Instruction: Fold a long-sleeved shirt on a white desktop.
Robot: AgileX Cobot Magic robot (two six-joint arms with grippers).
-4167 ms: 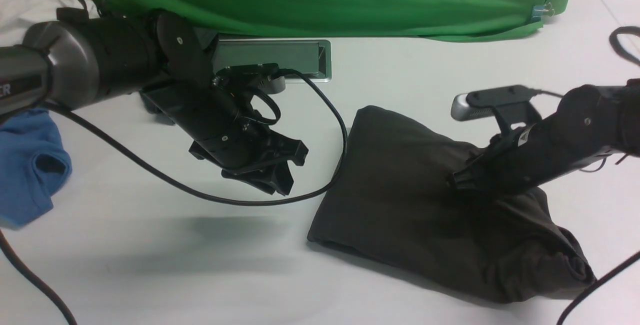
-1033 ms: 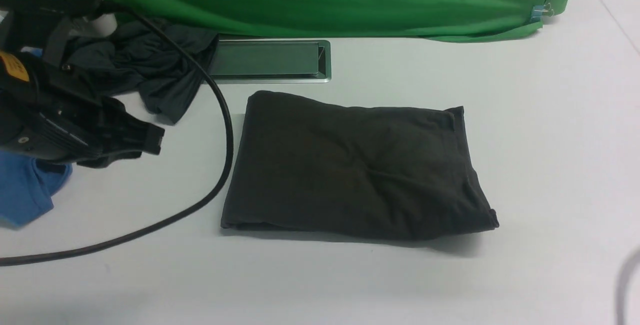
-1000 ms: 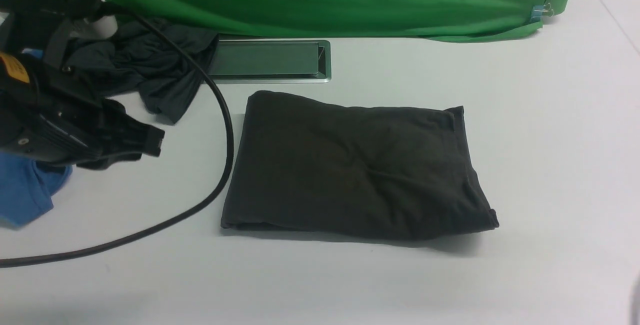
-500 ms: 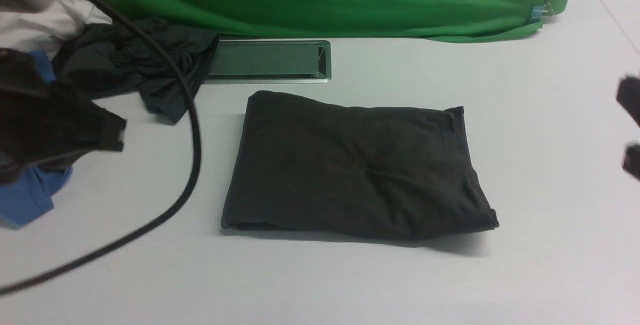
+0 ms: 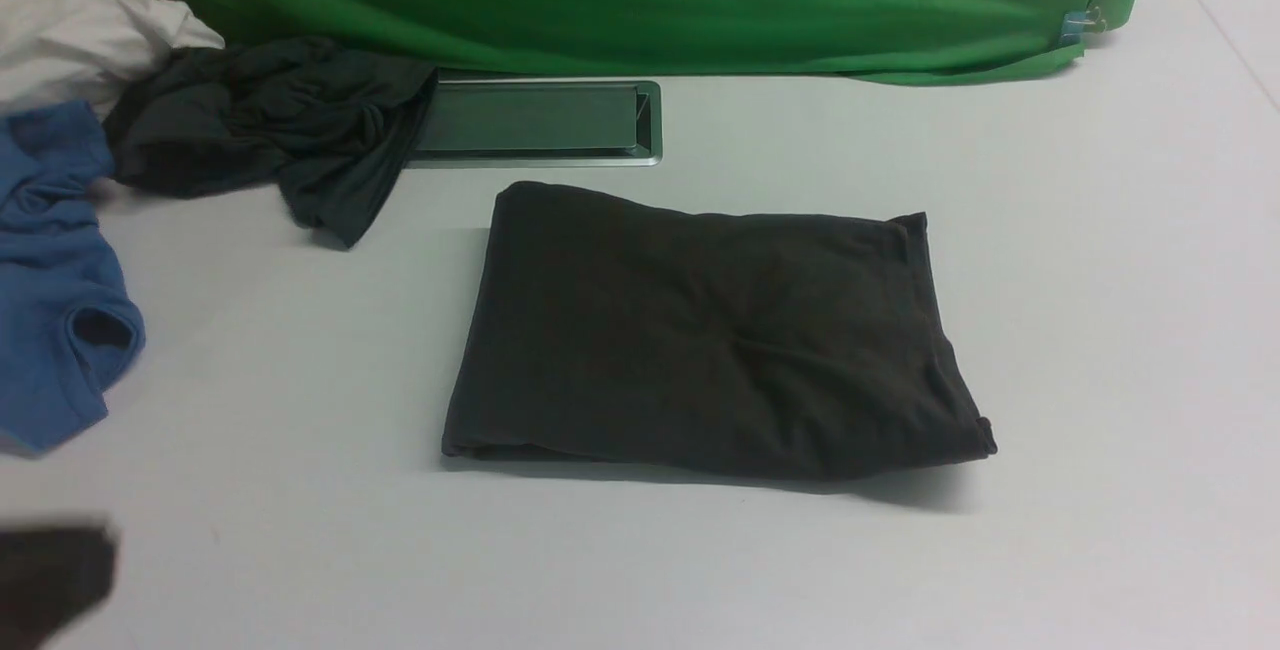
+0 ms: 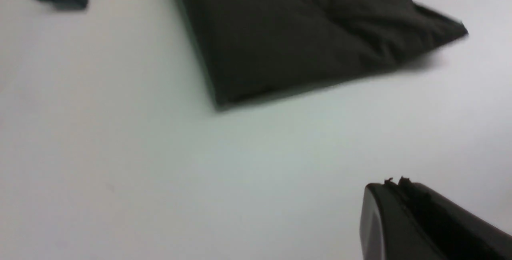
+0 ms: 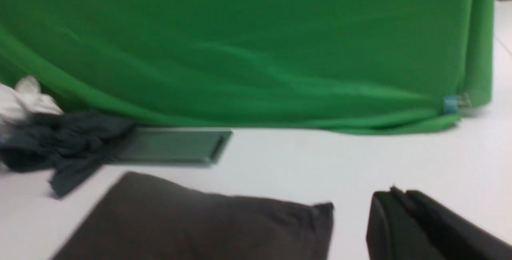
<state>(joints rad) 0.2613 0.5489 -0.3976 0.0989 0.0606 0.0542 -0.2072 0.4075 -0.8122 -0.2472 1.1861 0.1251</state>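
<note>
White desktop (image 5: 700, 570), folded dark shirt (image 5: 700, 340), blurred left gripper (image 6: 396, 182) cut off, both grippers pressed together

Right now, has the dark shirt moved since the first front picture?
Yes: the dark shirt has shifted to the robot's left, and now lies closer below the silver-framed hatch.

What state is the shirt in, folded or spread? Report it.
Folded: the shirt lies as a compact, rough rectangle, no sleeve stretched out, its near right corner sticking out slightly.
</note>
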